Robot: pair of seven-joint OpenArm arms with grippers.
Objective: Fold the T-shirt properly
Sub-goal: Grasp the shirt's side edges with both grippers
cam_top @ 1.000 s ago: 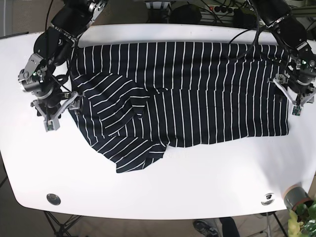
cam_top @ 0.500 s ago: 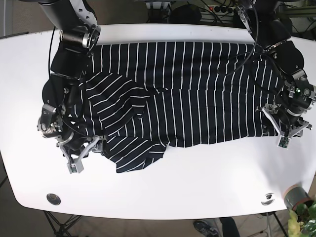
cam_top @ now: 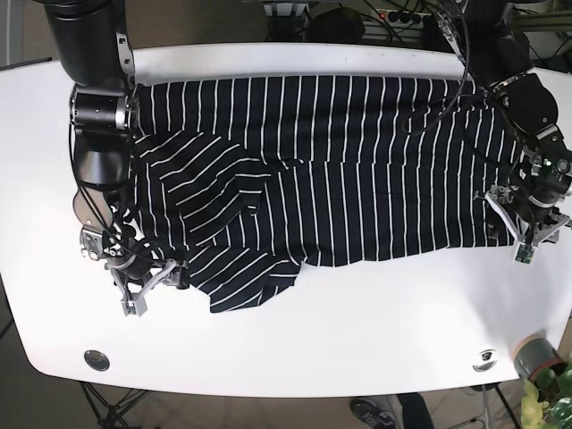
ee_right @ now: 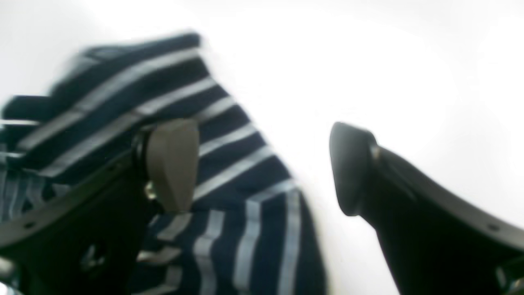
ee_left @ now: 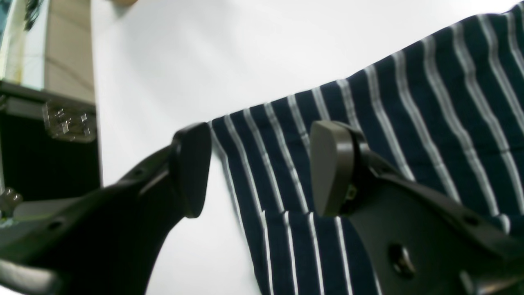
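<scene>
Fingers of the left gripper [ee_left: 256, 168] stand apart in the left wrist view, straddling the T-shirt [ee_left: 389, 135] hem corner, likely lining up a pinch. In the right wrist view, the right gripper [ee_right: 262, 168] is also spread wide over a blurred shirt edge. From the base view, the shirt lies rumpled across the bench [cam_top: 357, 340], both grippers at its lower corners. A plant pot shows.

white table [cam_top: 375, 313], brown floor [cam_top: 27, 36]
</scene>
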